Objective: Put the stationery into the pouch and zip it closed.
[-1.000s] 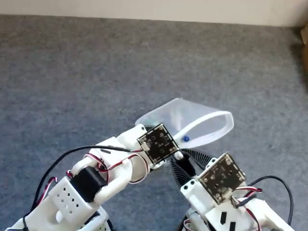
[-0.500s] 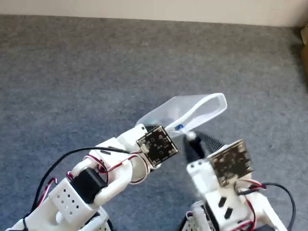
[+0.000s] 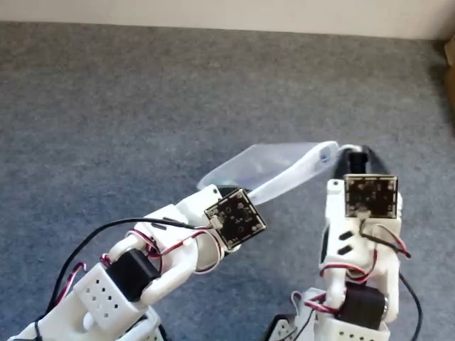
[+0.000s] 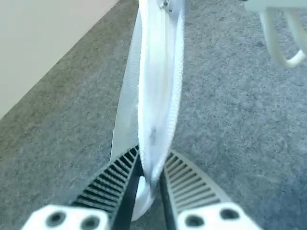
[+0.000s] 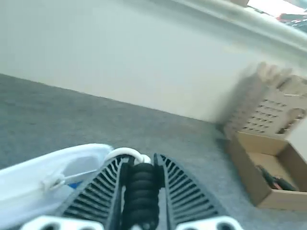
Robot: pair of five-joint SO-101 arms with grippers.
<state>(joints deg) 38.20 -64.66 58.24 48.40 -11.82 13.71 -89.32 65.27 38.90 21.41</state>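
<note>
A translucent white pouch (image 3: pixel 270 167) lies lifted off the grey carpet between the two arms, its mouth flattened into a narrow strip. My left gripper (image 4: pixel 149 160) is shut on the near end of the pouch (image 4: pixel 156 86), whose zip edge runs straight away from it. My right gripper (image 3: pixel 355 153) is at the pouch's far end. It is shut, with a white cord loop (image 5: pixel 127 153) of the zip pull coming out at its fingertips (image 5: pixel 140 160). Something blue (image 5: pixel 72 179) shows through the wall of the pouch (image 5: pixel 43 177).
Grey carpet (image 3: pixel 142 106) spreads all around. An open cardboard box (image 5: pixel 268 177) with a few items stands by the pale wall, beyond my right gripper. The edge of the box (image 3: pixel 451 64) shows at the high view's right side.
My right arm swung out to the right along the pouch's top edge. The pouch mouth, wide open a second ago, is now drawn flat. My left arm held still.
</note>
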